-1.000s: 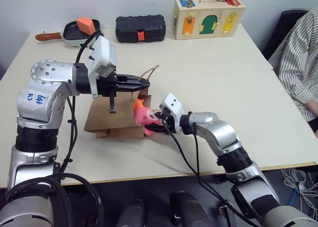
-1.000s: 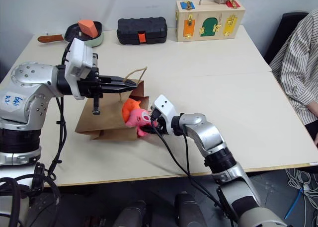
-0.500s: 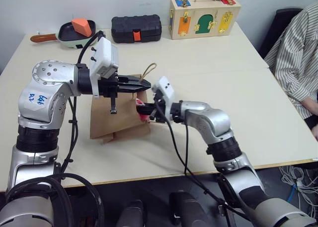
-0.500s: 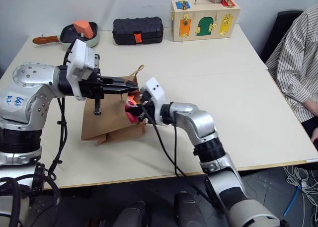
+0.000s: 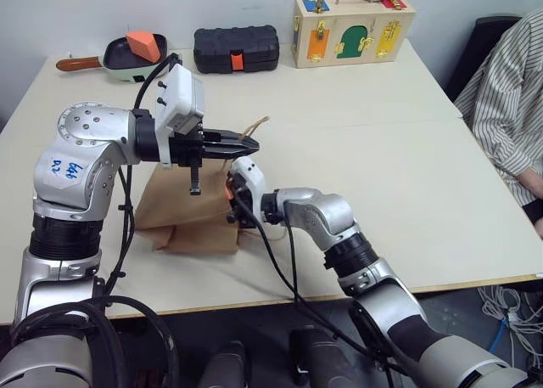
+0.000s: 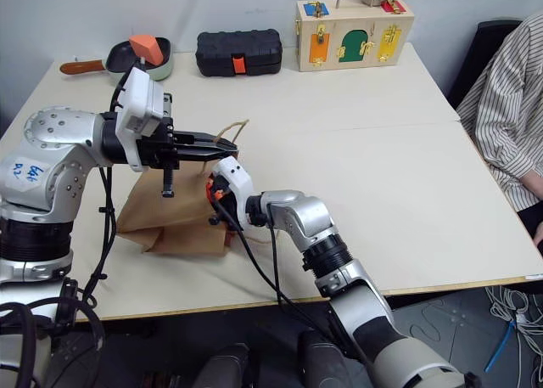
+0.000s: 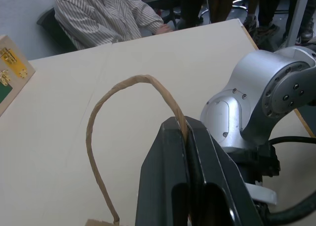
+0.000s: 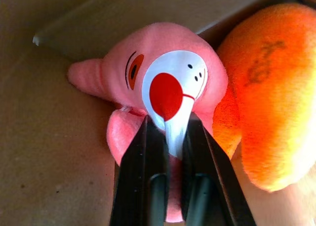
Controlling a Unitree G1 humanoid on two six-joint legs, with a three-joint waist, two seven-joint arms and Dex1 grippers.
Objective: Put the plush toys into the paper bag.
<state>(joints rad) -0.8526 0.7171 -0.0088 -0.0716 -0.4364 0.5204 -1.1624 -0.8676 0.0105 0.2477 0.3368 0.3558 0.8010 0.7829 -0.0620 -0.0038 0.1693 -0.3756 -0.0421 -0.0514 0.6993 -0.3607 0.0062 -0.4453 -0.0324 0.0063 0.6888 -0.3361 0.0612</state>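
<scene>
Even, bright overhead light leaves soft shadows under the arms on the table (image 5: pixel 407 176), while the right wrist view glows warm, its near black fingers (image 8: pixel 148 186) blurred and the orange plush toy (image 8: pixel 266 97) overexposed.

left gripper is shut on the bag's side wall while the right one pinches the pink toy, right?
Not quite. The left gripper is shut on the bag's cord handle, not its side wall, as the left wrist view shows. The right gripper does pinch the pink toy.

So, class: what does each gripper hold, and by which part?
Left gripper: the brown paper bag's twisted cord handle. Right gripper: the pink plush toy, by its white face patch.
</scene>
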